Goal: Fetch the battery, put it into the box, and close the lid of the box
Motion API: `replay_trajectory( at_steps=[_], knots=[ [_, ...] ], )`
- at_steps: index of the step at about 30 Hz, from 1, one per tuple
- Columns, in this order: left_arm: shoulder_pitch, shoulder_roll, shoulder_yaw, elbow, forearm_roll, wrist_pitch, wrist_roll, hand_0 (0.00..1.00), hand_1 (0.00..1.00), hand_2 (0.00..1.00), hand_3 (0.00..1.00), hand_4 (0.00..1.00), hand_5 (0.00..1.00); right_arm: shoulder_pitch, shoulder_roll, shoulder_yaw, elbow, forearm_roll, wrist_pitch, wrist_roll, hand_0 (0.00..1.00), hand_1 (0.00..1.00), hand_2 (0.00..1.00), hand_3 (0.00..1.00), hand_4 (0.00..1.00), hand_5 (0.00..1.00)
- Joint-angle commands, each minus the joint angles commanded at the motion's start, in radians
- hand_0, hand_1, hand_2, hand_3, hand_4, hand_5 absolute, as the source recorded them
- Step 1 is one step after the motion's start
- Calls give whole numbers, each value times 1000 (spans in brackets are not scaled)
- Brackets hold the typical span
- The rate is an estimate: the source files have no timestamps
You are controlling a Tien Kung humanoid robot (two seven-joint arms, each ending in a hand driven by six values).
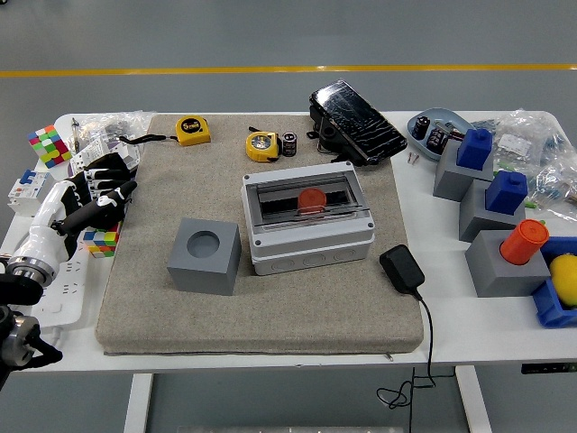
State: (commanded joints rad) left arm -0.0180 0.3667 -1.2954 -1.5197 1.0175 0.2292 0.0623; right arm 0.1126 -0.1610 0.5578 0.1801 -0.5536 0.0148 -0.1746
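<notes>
The grey box sits mid-mat, its clear lid lying down over the top. A red-orange round object shows through the lid. A small black cylindrical battery stands on the mat's far edge beside a yellow tape measure. More dark batteries lie in a blue dish at the back right. My left hand hovers at the mat's left edge, fingers relaxed and empty, well left of the box and the battery. My right arm is out of view.
A grey cube with a round hole stands left of the box. A black charger with its cable lies to the box's right. A black device, a second tape measure, Rubik's cubes and grey blocks with blue and orange tops surround the mat.
</notes>
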Motion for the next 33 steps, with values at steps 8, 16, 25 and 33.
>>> replay_trajectory(
  at_steps=[8,16,25,33],
  knots=[
    [-5,-6,-6,-3,5,-2,2,502,652,618,615,998,348,0,1,102,0,-109,4,-34,668,671,685,533,905,483],
    [-8,1,-9,-9,8,-2,2,501,654,619,615,998,349,10,10,63,0,-75,3,-27,669,672,685,533,905,483],
    [-14,-2,-9,-6,14,-4,11,501,649,619,618,998,352,19,6,13,0,-29,1,-15,670,672,685,533,905,484],
    [-25,2,3,-5,11,-3,12,501,642,620,620,998,352,11,6,90,0,-103,5,-37,670,672,685,533,905,484]
  ],
)
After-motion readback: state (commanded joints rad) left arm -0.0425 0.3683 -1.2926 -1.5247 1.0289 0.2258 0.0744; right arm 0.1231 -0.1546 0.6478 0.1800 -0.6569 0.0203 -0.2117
